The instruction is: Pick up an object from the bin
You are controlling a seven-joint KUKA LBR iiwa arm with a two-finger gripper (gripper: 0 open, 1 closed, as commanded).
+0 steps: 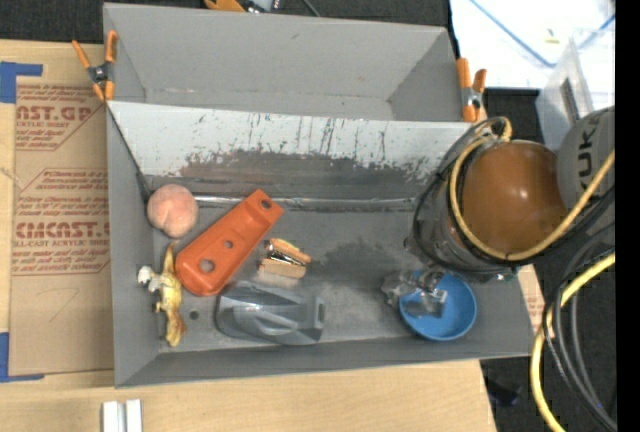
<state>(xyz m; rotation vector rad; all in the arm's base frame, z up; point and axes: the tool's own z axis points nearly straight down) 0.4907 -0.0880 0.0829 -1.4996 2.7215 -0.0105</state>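
Dish [445,315], blue, round, lower-right corner of bin [330,265]; fingers [421,294] down at its left rim, open or closed cannot tell.

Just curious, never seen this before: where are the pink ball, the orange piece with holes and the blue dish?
pink ball [172,209], camera view, its middle.
orange piece with holes [240,238], camera view, its flat body.
blue dish [455,320], camera view, its bare inner floor.

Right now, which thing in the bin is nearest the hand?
The blue round dish at lower right, under the hand; the rest lie further left.
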